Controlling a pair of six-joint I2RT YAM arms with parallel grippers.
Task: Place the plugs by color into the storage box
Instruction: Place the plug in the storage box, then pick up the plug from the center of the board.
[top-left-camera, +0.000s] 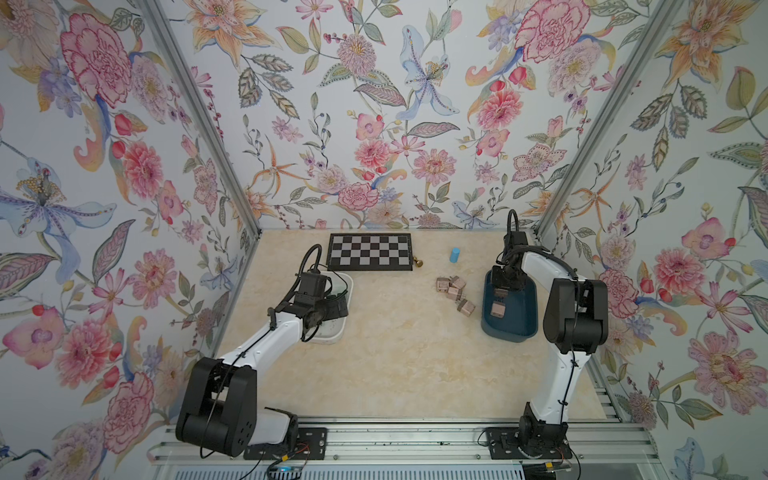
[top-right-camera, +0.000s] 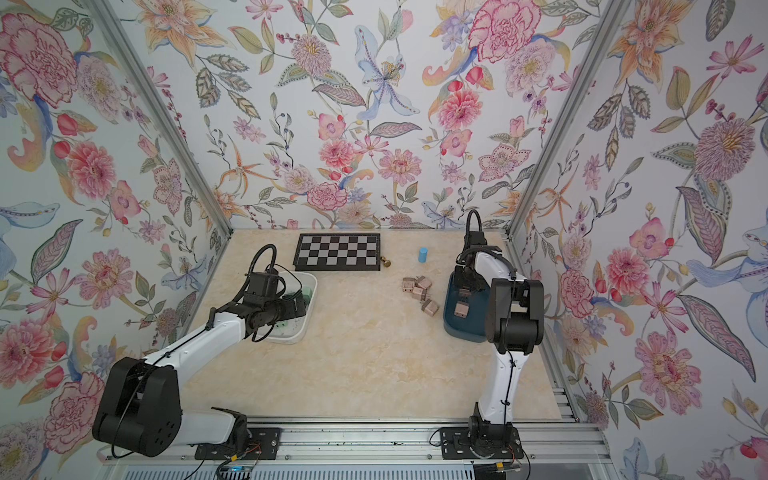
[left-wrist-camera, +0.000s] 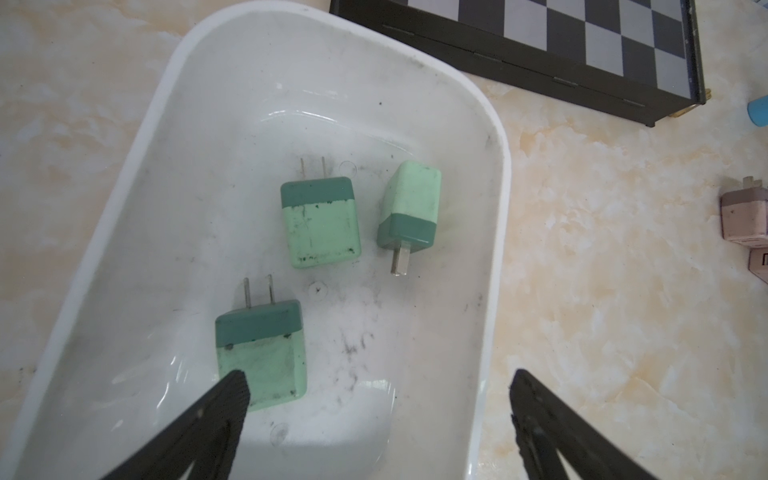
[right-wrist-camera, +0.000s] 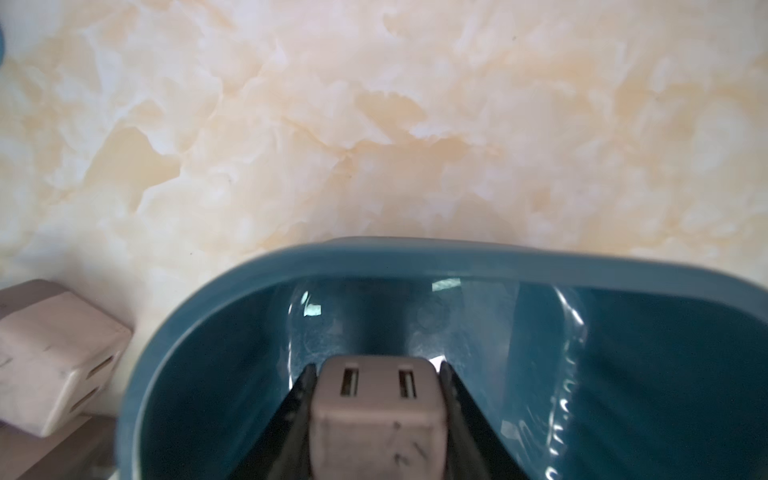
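Note:
Three mint green plugs lie inside the white storage box, which stands at the table's left. My left gripper hangs open just above that box with nothing between its fingers. Over the dark blue storage box at the right, my right gripper is shut on a pink-beige plug. Another pink-beige plug lies on the blue box's floor. Several pink-beige plugs sit loose on the table left of the blue box.
A black-and-white chessboard lies at the back of the table. Beside its right edge stands a small brass chess piece, and a light blue cylinder is further right. Floral walls close in the table on three sides.

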